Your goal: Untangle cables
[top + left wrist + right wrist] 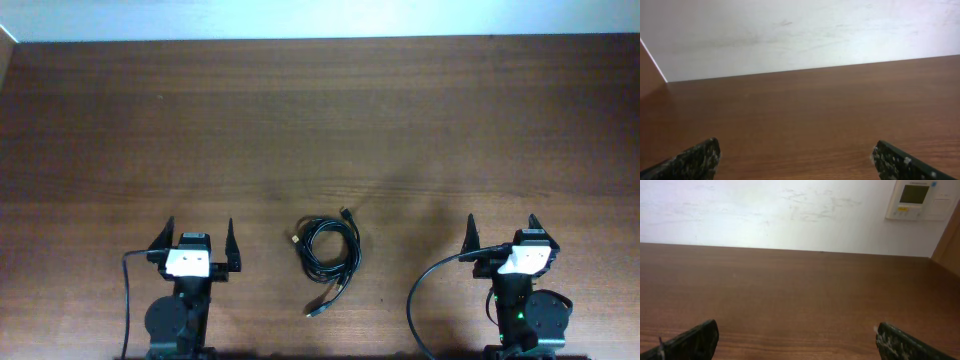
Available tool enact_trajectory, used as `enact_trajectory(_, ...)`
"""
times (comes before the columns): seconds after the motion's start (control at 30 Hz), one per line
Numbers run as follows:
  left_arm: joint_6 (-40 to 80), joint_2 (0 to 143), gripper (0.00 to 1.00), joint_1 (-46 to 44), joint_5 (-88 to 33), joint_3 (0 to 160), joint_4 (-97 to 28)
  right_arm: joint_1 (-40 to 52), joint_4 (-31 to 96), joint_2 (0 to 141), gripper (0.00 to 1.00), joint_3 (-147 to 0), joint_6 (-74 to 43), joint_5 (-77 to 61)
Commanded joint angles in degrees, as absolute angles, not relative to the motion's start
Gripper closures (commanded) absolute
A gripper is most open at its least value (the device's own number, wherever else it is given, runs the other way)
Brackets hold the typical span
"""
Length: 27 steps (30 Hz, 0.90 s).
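The cables point(330, 250) are lying in a loose coil on the table point(300, 110), between the two arms and touching neither. The left pincer point(199, 228) is sitting with its fingers spread apart, gripping nothing. The right pincer point(503, 225) is sitting likewise, spread and empty.

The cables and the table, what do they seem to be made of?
The cables: black, bending in loose coils, probably plastic-jacketed; plug ends glint gold, likely metal. The table: brown streaked grain with soft sheen, wood or wood-look laminate.
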<state>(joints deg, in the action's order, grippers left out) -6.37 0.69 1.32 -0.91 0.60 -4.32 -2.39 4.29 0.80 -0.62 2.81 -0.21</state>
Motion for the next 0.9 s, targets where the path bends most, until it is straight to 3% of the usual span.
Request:
enact_trajectory(0.0, -5.8, 0.3, 0.01, 1.6, -4.5, 0.5, -4.4, -2.7, 4.7, 0.2, 0.01, -0.3, 2.8, 0.1)
enact_trajectory(0.47, -5.8, 4.7, 0.01, 1.6, -14.9, 1.1, -3.9, -2.7, 4.7, 0.2, 0.01, -0.3, 2.8, 0.1)
enact_trajectory(0.87, -8.6, 10.2, 0.01, 1.6, -15.3, 8.2, -10.8, -2.7, 4.7, 0.2, 0.01, -0.3, 2.8, 0.1)
